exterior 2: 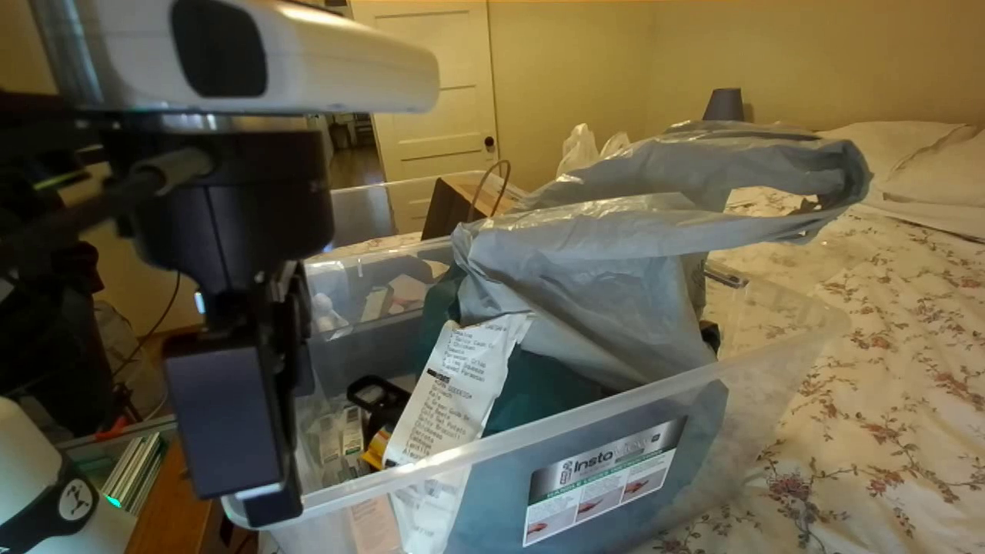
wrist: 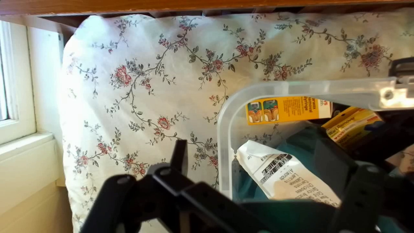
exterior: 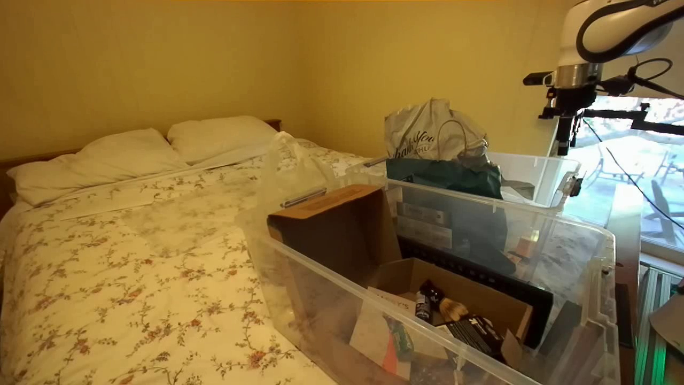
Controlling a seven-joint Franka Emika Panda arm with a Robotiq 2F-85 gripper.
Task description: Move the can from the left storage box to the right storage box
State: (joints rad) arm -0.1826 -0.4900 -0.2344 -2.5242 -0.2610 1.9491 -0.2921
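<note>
The left storage box, a big colourless see-through tub, stands nearest in an exterior view. In it, in an open carton, lies a small dark cylinder that may be the can; I cannot be sure. The right storage box stands behind it, and is close up in an exterior view. Its rim corner shows in the wrist view. My gripper hangs over the right storage box's end by the window. In the wrist view the gripper has its fingers wide apart with nothing held.
A grey plastic bag and green bag rise from the right storage box. A receipt and a yellow carton lie there too. A brown cardboard box stands in the left one. The boxes stand on a floral bed.
</note>
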